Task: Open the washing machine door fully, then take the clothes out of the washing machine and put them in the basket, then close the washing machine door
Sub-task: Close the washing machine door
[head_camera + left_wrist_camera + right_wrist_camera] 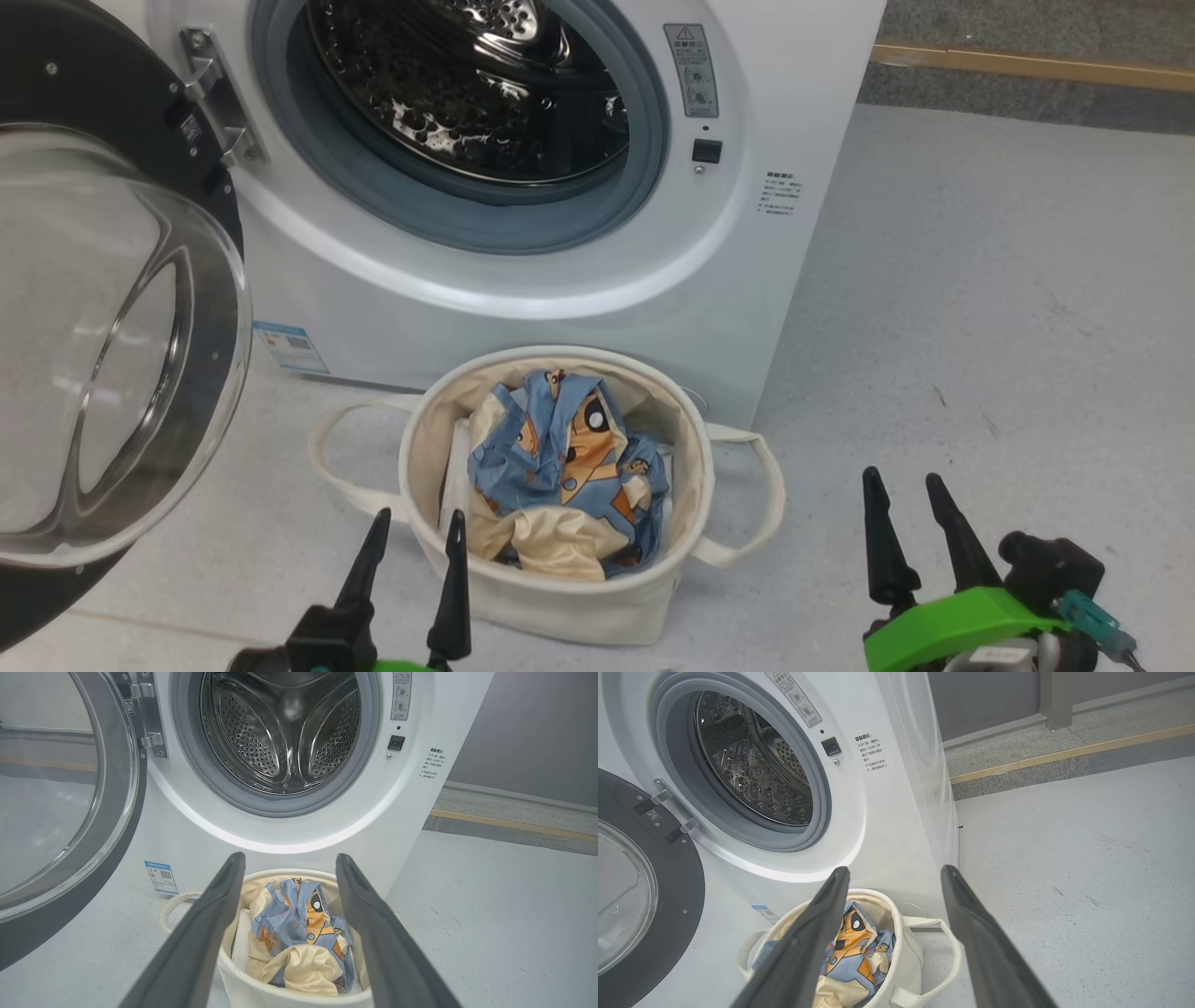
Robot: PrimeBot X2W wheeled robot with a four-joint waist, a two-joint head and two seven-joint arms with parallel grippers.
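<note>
The washing machine [523,308] is seen with its door [103,355] swung wide to the left. The basket [560,597] is set just before it, with the clothes [569,457] heaped inside. The left gripper [418,518] and right gripper [901,478] are held apart, empty.

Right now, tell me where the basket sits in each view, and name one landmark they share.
Head view: basket at bottom centre, before the washing machine, clothes inside.
Left wrist view: basket at bottom centre, between the left gripper's fingers.
Right wrist view: basket at bottom, left of centre, partly behind the right gripper.
Shared landmark: the small black square on the machine's front.
</note>
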